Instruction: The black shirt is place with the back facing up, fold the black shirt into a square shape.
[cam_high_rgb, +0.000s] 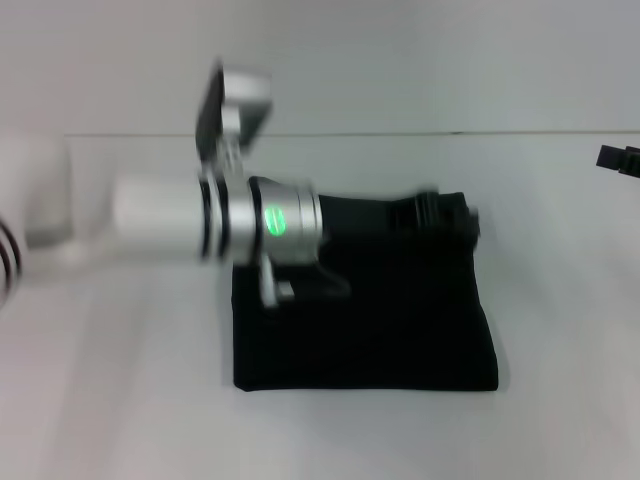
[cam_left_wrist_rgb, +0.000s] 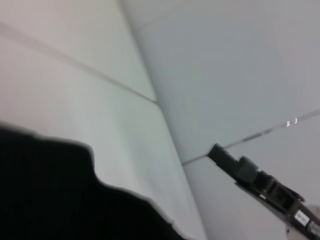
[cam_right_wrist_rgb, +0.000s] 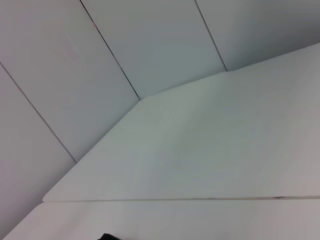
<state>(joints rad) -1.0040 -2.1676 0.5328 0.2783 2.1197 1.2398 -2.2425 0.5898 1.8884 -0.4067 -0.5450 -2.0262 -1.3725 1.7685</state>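
Note:
The black shirt (cam_high_rgb: 370, 330) lies on the white table (cam_high_rgb: 560, 300) as a roughly square folded shape, no lettering showing. My left arm reaches in from the left above it, and its left gripper (cam_high_rgb: 465, 222) is over the shirt's far right corner, dark against the dark cloth. The shirt's wavy edge also shows in the left wrist view (cam_left_wrist_rgb: 60, 195). My right gripper (cam_high_rgb: 618, 158) sits off to the far right, well away from the shirt. It also shows in the left wrist view (cam_left_wrist_rgb: 250, 175).
The table's far edge (cam_high_rgb: 400, 135) meets a pale panelled wall. The right wrist view shows the tabletop (cam_right_wrist_rgb: 210, 150), wall panels and a small dark piece at the bottom edge. White table surface surrounds the shirt on every side.

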